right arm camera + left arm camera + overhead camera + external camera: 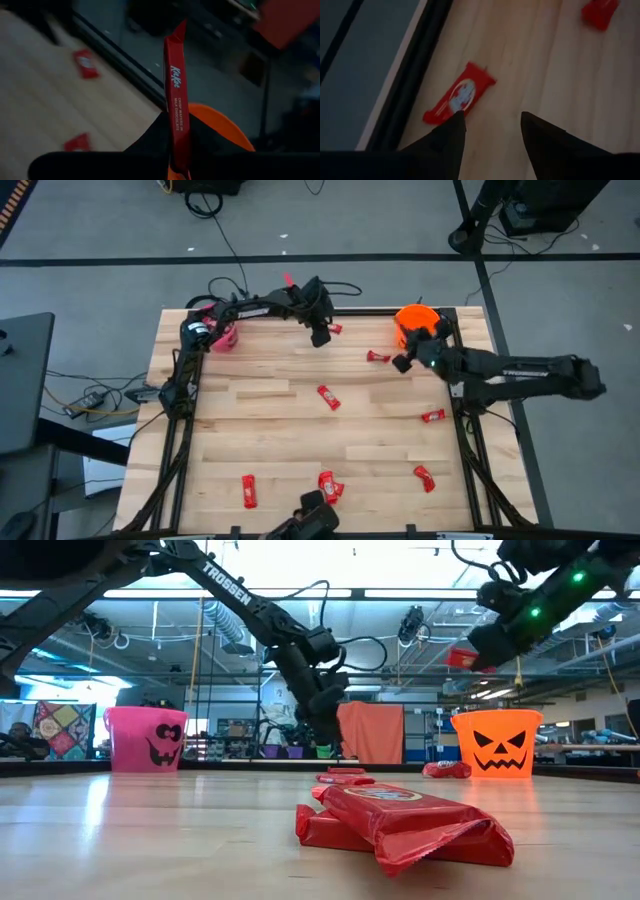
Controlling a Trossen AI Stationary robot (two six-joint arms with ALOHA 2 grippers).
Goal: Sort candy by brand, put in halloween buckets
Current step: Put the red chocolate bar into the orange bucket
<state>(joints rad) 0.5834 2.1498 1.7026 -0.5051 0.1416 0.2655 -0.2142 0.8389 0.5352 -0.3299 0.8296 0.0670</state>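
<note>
My left gripper (492, 122) hangs open near the table's far edge. Just ahead of one fingertip, a red candy (460, 95) lies flat on the wood beside the black edge rail. My right gripper (177, 145) is raised beside the orange halloween bucket (415, 320) and shut on another red candy (175, 85). In the low view this gripper (495, 640) is high above the bucket (497, 743). The pink bucket (222, 335) stands at the far left. More red candy lies flat on the table, such as one bar (328, 397) in the middle and another (378, 357) near the orange bucket. My right gripper pinches the red candy by one end (179, 131) between its two fingers. The bar stands on edge and sticks out forward past the fingertips along their line. It is lifted clear of the table, and the orange bucket's rim (220, 125) lies just beyond and below it.
Red candies lie near the front edge (249, 491) (330, 485) and on the right side (432, 416) (424, 478). A black rail (405, 80) frames the table top. The wood between the scattered bars is bare.
</note>
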